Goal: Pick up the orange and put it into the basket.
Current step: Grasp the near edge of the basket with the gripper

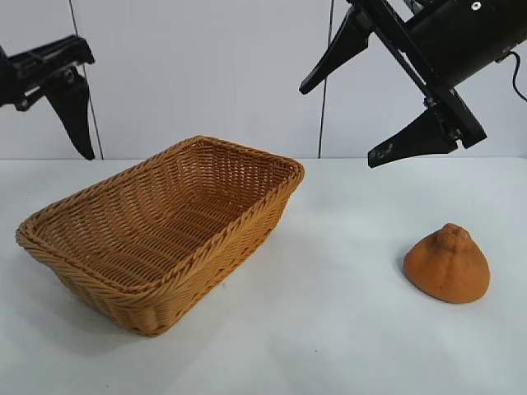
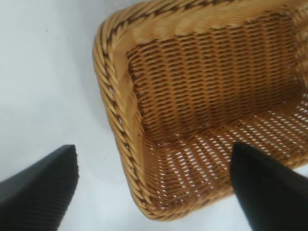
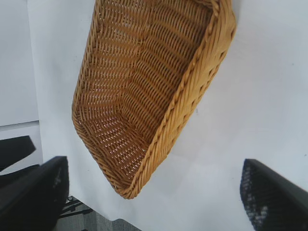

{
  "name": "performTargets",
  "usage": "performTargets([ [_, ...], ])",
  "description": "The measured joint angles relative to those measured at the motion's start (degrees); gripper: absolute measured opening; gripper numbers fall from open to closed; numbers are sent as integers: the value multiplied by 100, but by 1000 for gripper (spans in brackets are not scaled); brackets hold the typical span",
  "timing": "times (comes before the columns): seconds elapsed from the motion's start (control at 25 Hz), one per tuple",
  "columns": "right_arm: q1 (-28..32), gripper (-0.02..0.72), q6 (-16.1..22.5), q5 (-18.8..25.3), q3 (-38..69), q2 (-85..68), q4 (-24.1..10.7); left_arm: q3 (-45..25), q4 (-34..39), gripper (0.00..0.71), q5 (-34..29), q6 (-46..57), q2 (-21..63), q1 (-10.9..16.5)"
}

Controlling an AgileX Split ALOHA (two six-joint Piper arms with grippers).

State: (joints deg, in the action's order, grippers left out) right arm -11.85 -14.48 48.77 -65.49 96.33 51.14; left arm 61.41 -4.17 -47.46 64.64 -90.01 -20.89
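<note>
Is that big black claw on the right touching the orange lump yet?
Apart. The exterior view shows the right tool open, high above the orange, with bare table between them.

A wicker basket (image 1: 156,239) sat on a white table (image 1: 329,329). Well to the basket's right lay the orange (image 1: 447,263), a bumpy cone resting on its broad base. Above the orange hung the right gripper (image 1: 350,119), jaws wide apart. The left gripper (image 1: 70,107) hung above the basket's left end.

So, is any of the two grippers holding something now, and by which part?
Nothing is held. The left gripper and the right gripper both hang open in the air. The orange lies alone on the table, beside the empty basket.
</note>
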Motion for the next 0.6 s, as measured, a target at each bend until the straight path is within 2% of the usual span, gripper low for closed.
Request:
performTargets([
  [0.16, 0, 662, 0, 0, 0, 0, 0, -29, -7, 613, 71, 33, -298, 0],
  [0.44, 0, 662, 0, 0, 0, 0, 0, -700, -14, 613, 680, 313, -372, 0],
  [0.6, 0, 662, 0, -10, 0, 0, 0, -784, -102, 613, 951, 337, -372, 0],
])
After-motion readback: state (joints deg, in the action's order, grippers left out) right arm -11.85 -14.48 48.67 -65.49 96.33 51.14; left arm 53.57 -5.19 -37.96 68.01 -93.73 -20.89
